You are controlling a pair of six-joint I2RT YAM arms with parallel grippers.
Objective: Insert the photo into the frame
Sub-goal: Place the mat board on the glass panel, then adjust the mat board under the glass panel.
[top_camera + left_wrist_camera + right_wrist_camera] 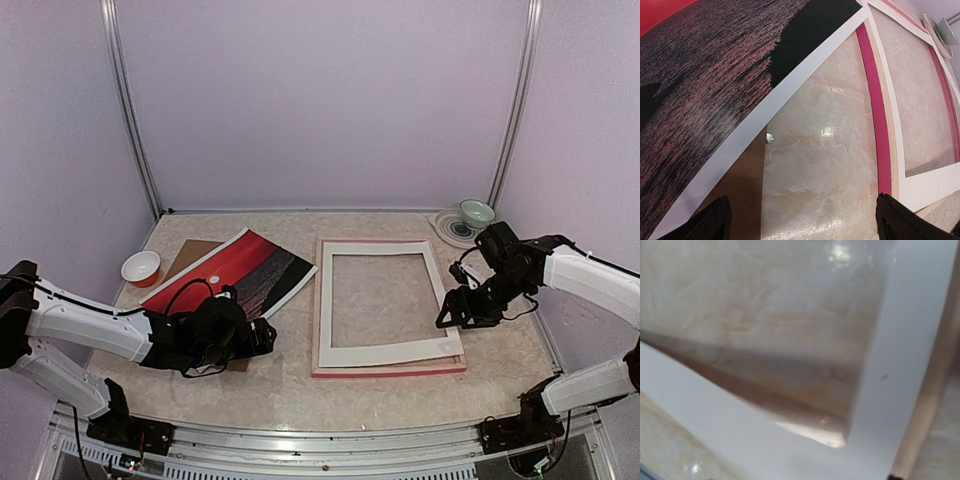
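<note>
The photo [235, 268], a red sunset over dark sea, lies at the left on a brown backing board [190, 255]; its dark sea part and white border fill the upper left of the left wrist view [705, 90]. The pink frame [390, 368] lies in the middle with a white mat [385, 351] on it. My left gripper [266, 338] is open and empty, low over bare table between the photo's corner and the frame's pink left edge [875, 125]. My right gripper [450, 315] is at the mat's right edge; its wrist view shows the mat [900, 340] very close and blurred, fingers hidden.
An orange-and-white bowl [141, 267] sits at the far left. A pale green bowl [477, 212] on a plate [449, 231] stands at the back right. Purple walls close in three sides.
</note>
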